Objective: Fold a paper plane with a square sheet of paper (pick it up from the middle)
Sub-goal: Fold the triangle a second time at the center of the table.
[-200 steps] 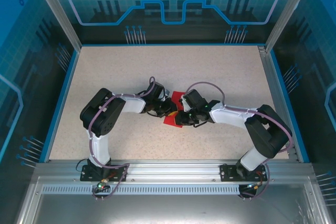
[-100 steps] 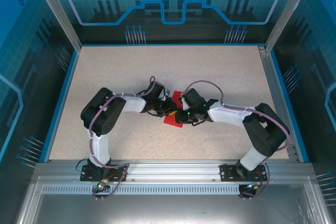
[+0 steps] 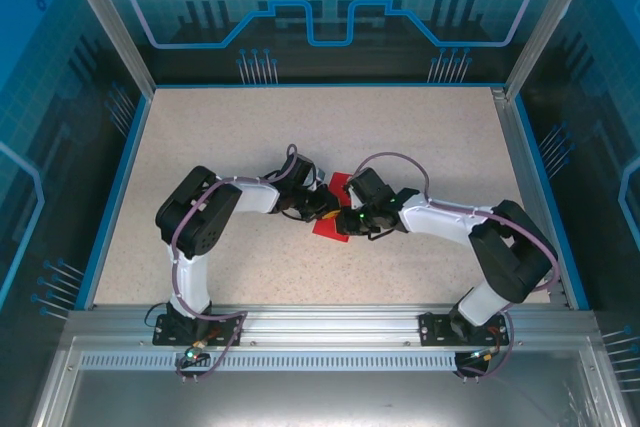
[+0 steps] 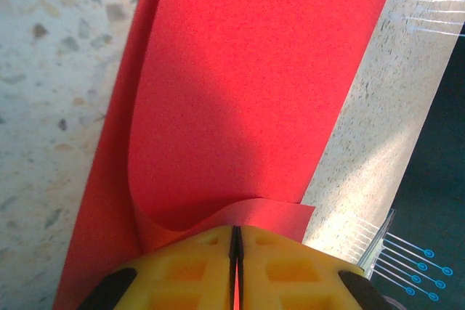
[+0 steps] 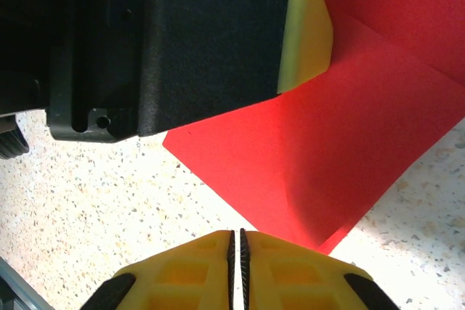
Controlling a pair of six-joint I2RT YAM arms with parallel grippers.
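Red paper [image 4: 247, 92] lies folded in layers, no dart yet; left gripper [image 4: 235, 233] pinches its edge, right gripper [image 5: 234, 237] has fingers pressed together alongside

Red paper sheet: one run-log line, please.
red paper sheet: creased, on table | left gripper: shut on its edge | right gripper: shut, near its corner

The table [image 3: 200, 137] is light and speckled, with a blue edge at the back and sides. One red paper [image 3: 324, 226] lies on it near the middle. It is folded, and one side curls up.
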